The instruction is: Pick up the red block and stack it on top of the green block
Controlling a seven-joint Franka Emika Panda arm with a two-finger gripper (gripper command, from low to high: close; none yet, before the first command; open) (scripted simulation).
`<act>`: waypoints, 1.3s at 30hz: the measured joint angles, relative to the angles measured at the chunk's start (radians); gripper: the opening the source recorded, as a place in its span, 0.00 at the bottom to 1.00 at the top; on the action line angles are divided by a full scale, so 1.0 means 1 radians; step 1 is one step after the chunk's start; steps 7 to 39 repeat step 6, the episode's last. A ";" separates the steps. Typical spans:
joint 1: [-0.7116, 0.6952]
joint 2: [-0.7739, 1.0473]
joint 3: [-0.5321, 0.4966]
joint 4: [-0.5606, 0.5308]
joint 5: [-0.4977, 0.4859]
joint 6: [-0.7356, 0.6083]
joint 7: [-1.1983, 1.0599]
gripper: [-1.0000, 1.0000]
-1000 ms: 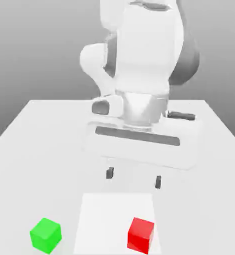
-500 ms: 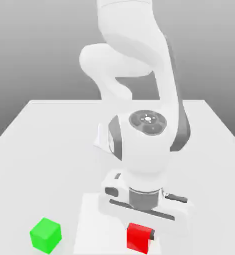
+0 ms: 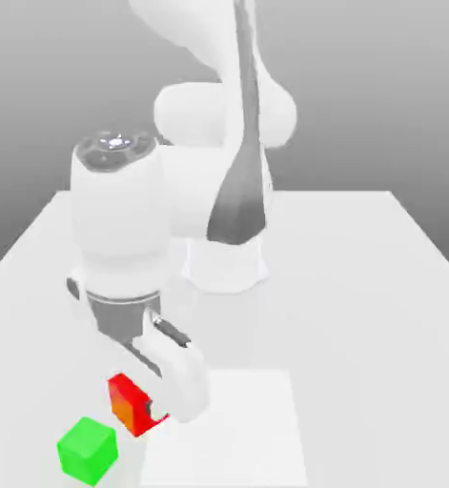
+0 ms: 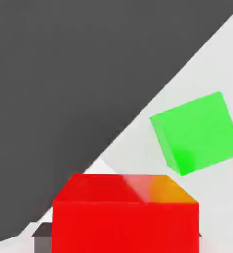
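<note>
the gripper (image 3: 137, 405) grips the red block (image 3: 132, 405) (tilted, it seems).

Pale worktop with the green block on it

In my exterior view I have a smooth, near-white worktop (image 3: 361, 334), its far edge running straight across under a grey backdrop. A brighter white rectangular patch (image 3: 233, 438) lies on its near part. The green block (image 3: 87, 451) sits directly on the surface, near the patch but apart from it, toward the exterior view's left.
</note>
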 joint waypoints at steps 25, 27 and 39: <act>-0.024 0.115 -0.001 0.009 0.015 0.106 0.002 1.00; -0.024 0.115 -0.001 0.009 0.015 0.106 0.002 1.00; -0.024 0.115 -0.001 0.009 0.015 0.106 0.002 1.00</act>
